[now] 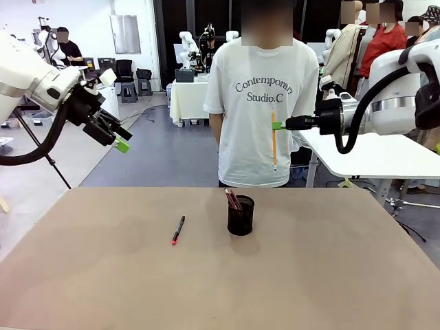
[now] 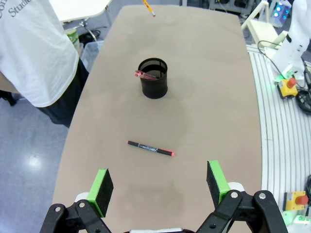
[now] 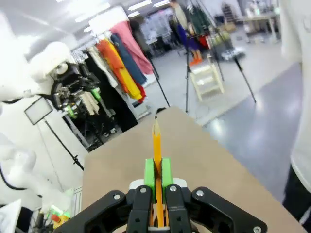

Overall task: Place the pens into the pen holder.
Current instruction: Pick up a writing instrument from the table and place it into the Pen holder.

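The black mesh pen holder [image 1: 240,215] stands mid-table with reddish-brown pens [image 1: 233,199] leaning inside it; both appear again from the left wrist, the holder [image 2: 153,77] and the pens [image 2: 145,74]. To the holder's left a black pen with a red tip [image 1: 178,230] lies flat on the table, also seen at close range [image 2: 150,148]. High above the table's right half, my right gripper [image 1: 276,125] is shut on the yellow-orange pencil [image 1: 273,141], which hangs straight down [image 3: 157,160]. My left gripper [image 1: 118,139] is raised at the left, open and empty [image 2: 159,184].
A person in a white T-shirt [image 1: 265,103] stands at the far edge, just behind the hanging pencil. The brown table [image 1: 220,275] has wide bare room in front. White tables and other people are farther back.
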